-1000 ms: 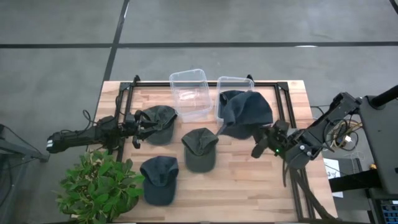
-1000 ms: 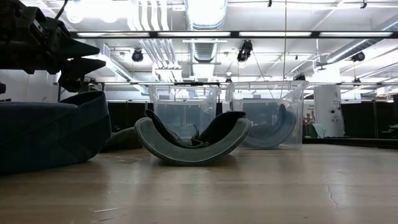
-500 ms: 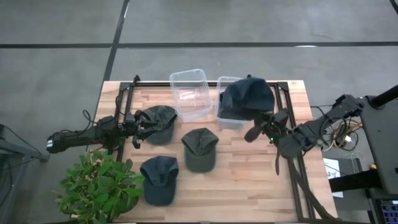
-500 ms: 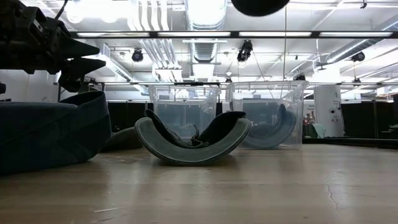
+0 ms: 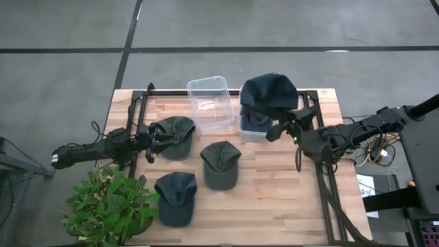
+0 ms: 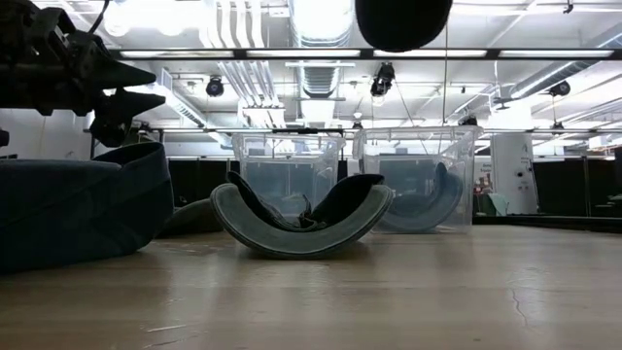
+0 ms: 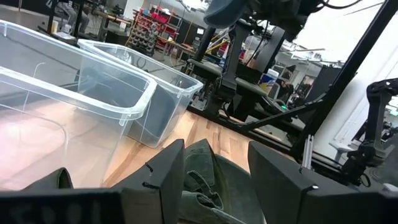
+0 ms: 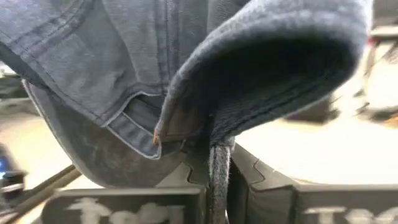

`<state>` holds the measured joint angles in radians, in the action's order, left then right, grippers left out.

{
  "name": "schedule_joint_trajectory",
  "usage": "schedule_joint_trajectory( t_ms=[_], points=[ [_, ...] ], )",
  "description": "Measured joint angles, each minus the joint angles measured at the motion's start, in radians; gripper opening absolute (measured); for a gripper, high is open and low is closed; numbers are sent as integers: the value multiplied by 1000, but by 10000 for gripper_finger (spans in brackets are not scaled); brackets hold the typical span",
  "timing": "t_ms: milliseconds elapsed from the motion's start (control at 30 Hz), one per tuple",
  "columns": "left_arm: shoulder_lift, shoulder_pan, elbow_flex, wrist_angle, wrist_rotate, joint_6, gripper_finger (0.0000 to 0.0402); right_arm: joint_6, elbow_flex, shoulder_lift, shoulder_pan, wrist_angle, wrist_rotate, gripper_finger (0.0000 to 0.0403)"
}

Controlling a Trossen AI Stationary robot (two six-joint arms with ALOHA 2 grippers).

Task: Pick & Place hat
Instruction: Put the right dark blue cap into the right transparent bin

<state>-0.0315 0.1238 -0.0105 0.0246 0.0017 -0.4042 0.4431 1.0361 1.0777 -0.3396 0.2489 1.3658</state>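
Observation:
My right gripper [image 5: 282, 125] is shut on a dark blue cap [image 5: 269, 92] and carries it high over the right clear bin [image 5: 248, 127]; the low view shows the cap's underside [image 6: 403, 19] at the top. Another dark cap lies inside that bin. My left gripper [image 5: 154, 134] waits open near the table's left side. In the left wrist view its fingers stand on either side of a green cap [image 7: 200, 179] that lies on the table. A second green cap [image 5: 221, 163] and a blue cap [image 5: 175, 196] lie on the wood. My right gripper pinches a thin edge of the dark blue cap's rim [image 8: 217, 163] between its two fingers. The cap is lifted clear of the table and the bin, and its crown and curved brim [image 8: 280, 56] bulge out beyond the fingertips.
An empty clear bin [image 5: 209, 103] stands left of the right bin at the table's far edge. A potted plant [image 5: 110, 204] sits at the near left corner. A black frame rail [image 5: 312, 110] runs along the table's sides. Bare wood lies near the right edge.
My right gripper has swung toward the far edge, staying shut on the dark blue cap. The cap, which was already held in the air by the right bin, now sits above that bin.

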Motion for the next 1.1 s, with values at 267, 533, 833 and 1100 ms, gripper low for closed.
schedule_joint_trajectory(
  t_ms=[267, 533, 833, 1100],
  points=[
    [0, 0, 0, 1, 0, 0, 170, 466, 2, -76, 293, 489, -382, 13],
    [0, 0, 0, 1, 0, 0, 170, 456, 1, -95, 508, 503, -659, 13],
    [0, 0, 0, 1, 0, 0, 170, 409, 1, -40, 697, 484, -919, 13],
    [0, 0, 0, 1, 0, 0, 170, 392, 1, 33, 777, 455, -1042, 13]
  ],
)
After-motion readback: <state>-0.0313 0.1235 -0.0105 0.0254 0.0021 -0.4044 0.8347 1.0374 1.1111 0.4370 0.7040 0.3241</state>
